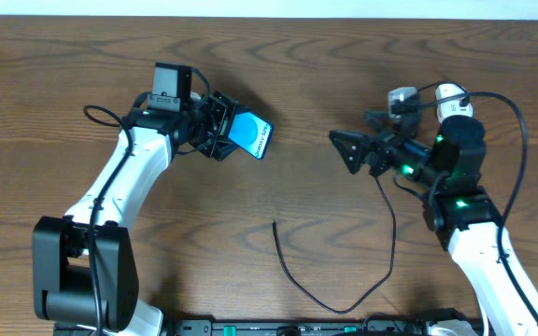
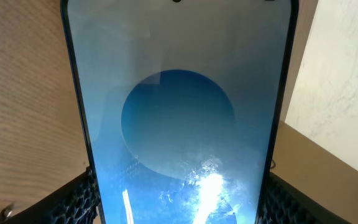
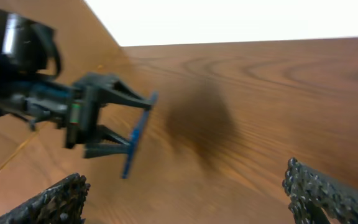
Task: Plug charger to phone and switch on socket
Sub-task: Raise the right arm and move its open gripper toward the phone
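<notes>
Phone [image 1: 253, 138] sits pinched in left tool [image 1: 230, 133]; right tool [image 1: 341, 152] spread wide, gripping nothing.

No text can be read for certain; the phone [image 1: 250, 136] carries a short line of dark writing along its screen in the overhead view, too small to make out; the left wrist view shows only a blue circle on that screen.
</notes>
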Robot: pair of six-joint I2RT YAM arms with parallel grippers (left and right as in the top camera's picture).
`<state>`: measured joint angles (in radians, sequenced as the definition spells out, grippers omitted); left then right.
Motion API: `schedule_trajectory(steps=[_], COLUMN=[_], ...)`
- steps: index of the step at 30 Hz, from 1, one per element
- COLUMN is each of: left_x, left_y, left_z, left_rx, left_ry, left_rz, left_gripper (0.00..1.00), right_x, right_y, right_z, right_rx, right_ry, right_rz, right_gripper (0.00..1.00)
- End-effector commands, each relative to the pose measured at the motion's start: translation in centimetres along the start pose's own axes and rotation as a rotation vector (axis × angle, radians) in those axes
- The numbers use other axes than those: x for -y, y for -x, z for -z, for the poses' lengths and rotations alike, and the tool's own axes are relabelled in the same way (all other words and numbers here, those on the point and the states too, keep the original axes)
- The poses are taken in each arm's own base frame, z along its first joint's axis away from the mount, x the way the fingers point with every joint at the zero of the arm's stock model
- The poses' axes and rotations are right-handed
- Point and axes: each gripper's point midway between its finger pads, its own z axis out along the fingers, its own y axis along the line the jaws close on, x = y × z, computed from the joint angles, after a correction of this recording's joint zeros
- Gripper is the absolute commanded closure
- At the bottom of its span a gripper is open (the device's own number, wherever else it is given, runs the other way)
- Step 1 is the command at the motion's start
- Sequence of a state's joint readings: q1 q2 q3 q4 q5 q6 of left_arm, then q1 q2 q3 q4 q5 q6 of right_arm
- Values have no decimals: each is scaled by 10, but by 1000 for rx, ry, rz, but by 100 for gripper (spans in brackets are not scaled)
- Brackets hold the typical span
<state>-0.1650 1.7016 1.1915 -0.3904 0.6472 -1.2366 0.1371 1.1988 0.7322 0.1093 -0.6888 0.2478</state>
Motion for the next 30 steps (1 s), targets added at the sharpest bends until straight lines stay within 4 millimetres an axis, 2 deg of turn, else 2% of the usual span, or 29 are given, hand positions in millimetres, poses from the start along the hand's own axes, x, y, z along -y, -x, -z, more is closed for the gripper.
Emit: schedule_trajectory(steps=[1,11,13,18,23,30], left_x=[18,20,21,21,21,20], left_y=[-4,-15,-15,-15,-16,-20], left_z=[8,3,3,2,2,0], left_rx=[38,21,21,20,19,17], left_ry=[-39,-39,-39,-39,-38,-33], left_rz=[4,-6,-7,-7,-8,-9], left_gripper=[93,93,93,93,93,93], right_x=[-28,-42,-38,-7,-4,-5], right_y=[8,2,1,-12,-24,-48], right_z=[-9,-11,-12,-15,-23,-45], right_rx=[10,-20,-23,-48,-83,-141], right_ry=[94,153,130,-37,-44,-84], right_rz=[24,-17,-64,-326,-348,-341], right_gripper=[1,1,1,1,1,1])
